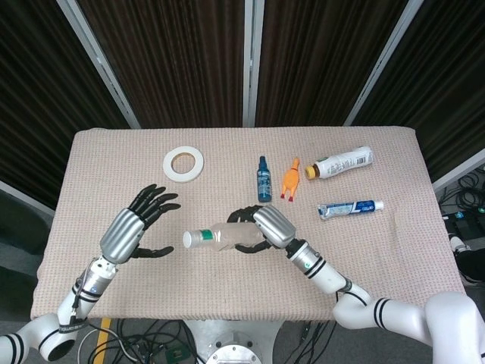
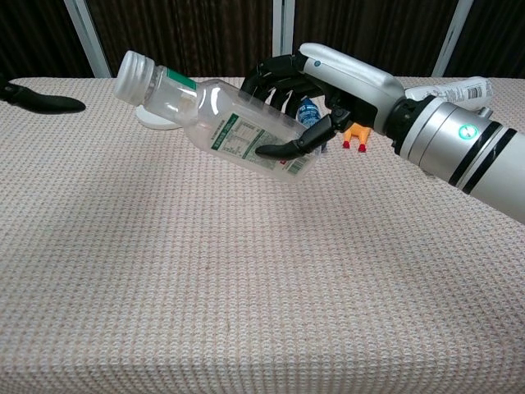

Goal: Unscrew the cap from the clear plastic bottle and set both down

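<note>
Left hand [image 1: 135, 231] at 9 o'clock, fingers spread, holding nothing. Right hand [image 1: 265, 227] wrapped around clear plastic bottle [image 1: 220, 237], held tilted above counter [image 1: 114, 159] near centre, cap [image 1: 189, 240] on, pointing toward left hand. Tape roll [image 1: 183, 164] far at 11 o'clock.

Chest view: left hand [image 2: 41, 100] cut off by left edge, only dark fingertips visible. Tape roll [image 2: 152, 120] mostly hidden behind clear plastic bottle [image 2: 221, 127]. Small blue bottle [image 2: 308, 112] and orange toy [image 2: 358, 135] largely hidden behind right hand [image 2: 316, 86]. White bottle [image 2: 447, 89] partly hidden by forearm. Label print on clear plastic bottle too small to read. Head view: toothpaste tube [image 1: 350, 207] lettering too small to read.
</note>
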